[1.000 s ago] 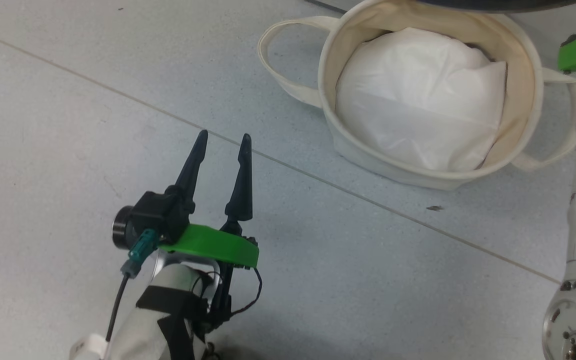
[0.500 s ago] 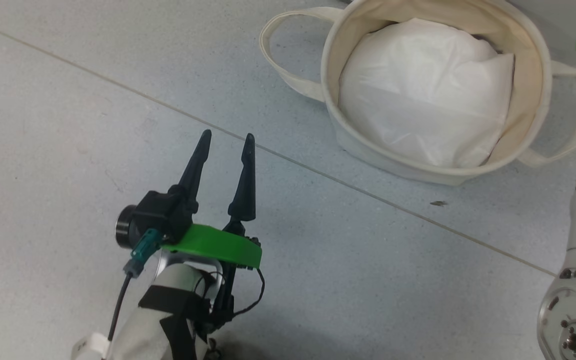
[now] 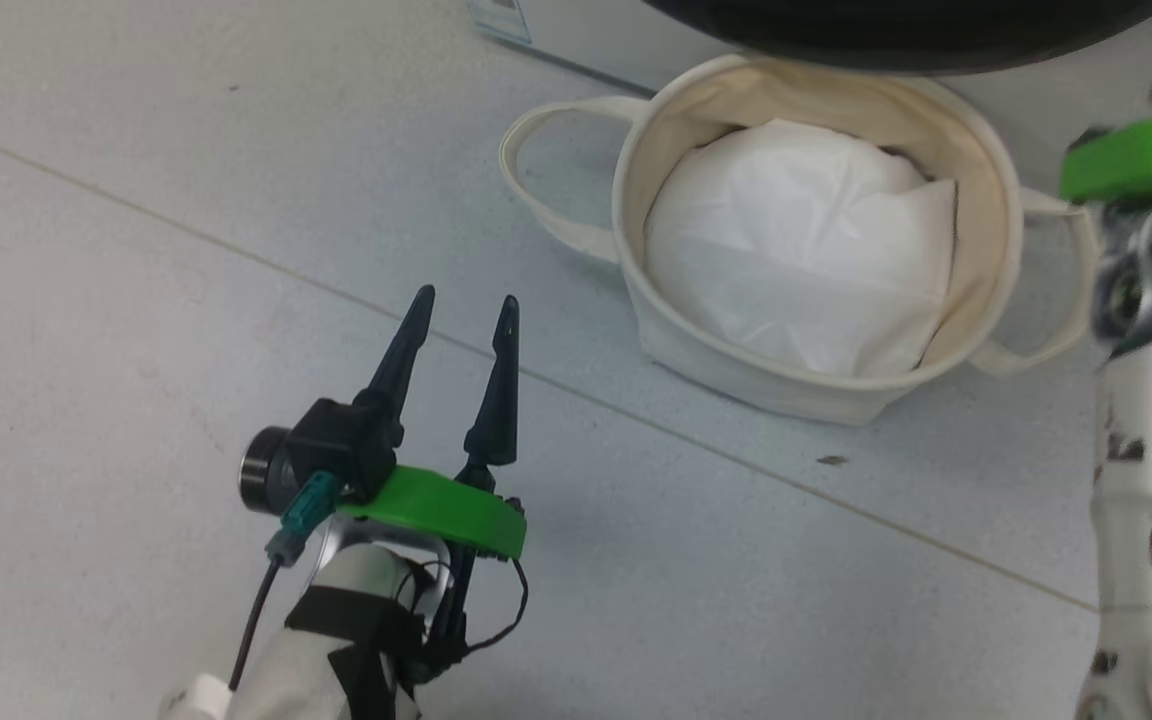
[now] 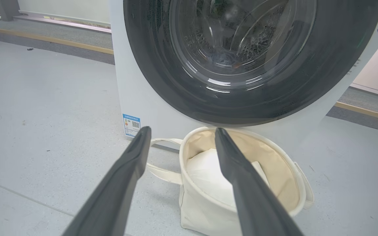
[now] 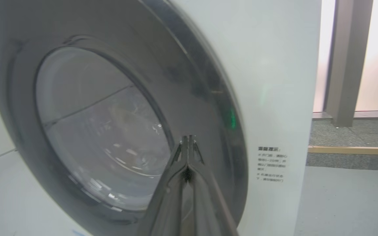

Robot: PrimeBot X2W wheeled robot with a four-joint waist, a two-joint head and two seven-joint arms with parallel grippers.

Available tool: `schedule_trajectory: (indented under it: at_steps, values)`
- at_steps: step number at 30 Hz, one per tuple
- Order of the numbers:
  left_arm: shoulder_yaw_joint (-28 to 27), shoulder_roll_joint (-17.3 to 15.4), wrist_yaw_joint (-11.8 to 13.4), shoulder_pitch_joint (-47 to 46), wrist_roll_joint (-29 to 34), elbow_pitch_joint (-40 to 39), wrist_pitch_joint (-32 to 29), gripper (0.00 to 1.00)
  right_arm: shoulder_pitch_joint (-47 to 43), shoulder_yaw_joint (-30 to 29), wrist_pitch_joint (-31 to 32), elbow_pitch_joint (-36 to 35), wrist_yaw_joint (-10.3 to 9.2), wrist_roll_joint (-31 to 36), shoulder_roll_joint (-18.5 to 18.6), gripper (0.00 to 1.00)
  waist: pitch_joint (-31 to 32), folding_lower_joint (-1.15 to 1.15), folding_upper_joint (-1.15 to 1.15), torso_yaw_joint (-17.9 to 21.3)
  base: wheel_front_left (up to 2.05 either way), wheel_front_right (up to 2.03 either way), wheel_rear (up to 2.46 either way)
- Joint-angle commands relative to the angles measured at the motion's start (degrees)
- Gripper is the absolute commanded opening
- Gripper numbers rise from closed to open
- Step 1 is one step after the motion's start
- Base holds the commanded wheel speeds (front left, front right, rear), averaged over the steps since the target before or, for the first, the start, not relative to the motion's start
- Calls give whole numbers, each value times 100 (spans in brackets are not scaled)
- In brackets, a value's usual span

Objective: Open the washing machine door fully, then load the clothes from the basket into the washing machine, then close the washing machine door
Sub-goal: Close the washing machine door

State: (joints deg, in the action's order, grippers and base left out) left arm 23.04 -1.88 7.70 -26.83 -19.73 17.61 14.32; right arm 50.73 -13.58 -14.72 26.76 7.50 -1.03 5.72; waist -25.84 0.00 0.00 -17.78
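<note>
The basket, a cream canvas tub, stands on the floor with a white liner sheet bulging in it. Just behind it is the washing machine, and the washing machine door lies against its front. A dim blue patch with an orange fleck shows behind the glass. My left gripper hangs open and empty over the floor, left of the basket and pointing at it. My right gripper is shut, empty, with its tips close to the door's black rim.
Grey tiled floor spreads wide to the left of the basket. My right forearm rises along the right edge beside the basket's right handle. A blue label sits low on the machine's front.
The head camera has shifted: the basket sits lower in view and the door's black rim has come in at the top. My left gripper stays open in the same pose.
</note>
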Motion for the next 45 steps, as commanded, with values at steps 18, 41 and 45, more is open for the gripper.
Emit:
schedule_trajectory:
  at_steps: [18, 41, 45]
  values:
    - [-659, -99, -592, 839, 443, 17, 68, 100, -3562, 1153, -28, -2087, -1, -938, -250, 0, 1687, 0, 0, 1168, 0, 0, 0]
    - [-1068, -99, -556, 1324, 469, 117, 68, 100, -4956, 1205, -28, -2420, -1, -1194, -283, 100, 2170, 0, 0, 1574, 0, 0, 0]
    - [-972, -99, -584, 1312, 330, 254, 68, 100, -4952, 1039, -28, -2432, -1, -1086, -283, 100, 2174, 0, 0, 1541, 0, 0, 0]
